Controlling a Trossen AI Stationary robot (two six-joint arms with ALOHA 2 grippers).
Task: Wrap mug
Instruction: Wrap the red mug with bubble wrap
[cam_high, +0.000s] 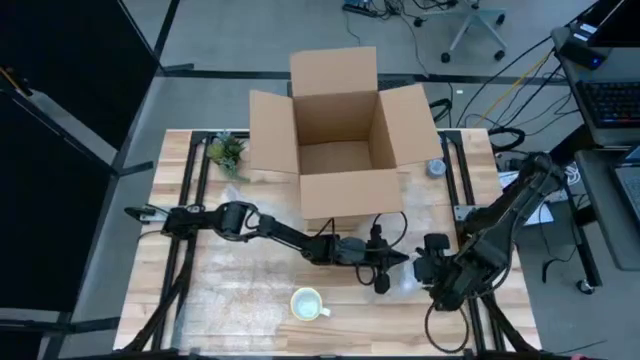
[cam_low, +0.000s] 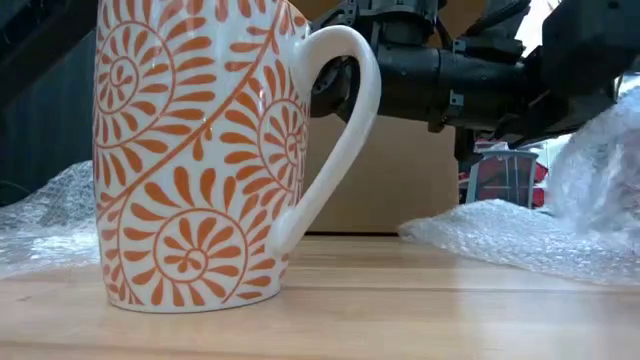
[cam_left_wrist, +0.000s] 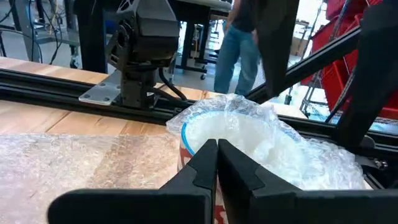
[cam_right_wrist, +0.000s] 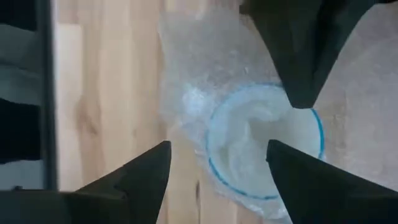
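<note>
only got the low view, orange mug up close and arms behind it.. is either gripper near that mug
Observer: No. In the high view the orange-patterned mug stands alone; both arms meet farther to the right.
Operator: meet over what
Observer: A blue-rimmed mug, draped in bubble wrap.
Operator: grippers open or shut
Observer: The left gripper is shut at its rim; the right gripper is open above it.

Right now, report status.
Left gripper shut at blue-rimmed bubble-wrapped mug. Right gripper open above it. Orange-patterned white mug stands bare, apart.
</note>
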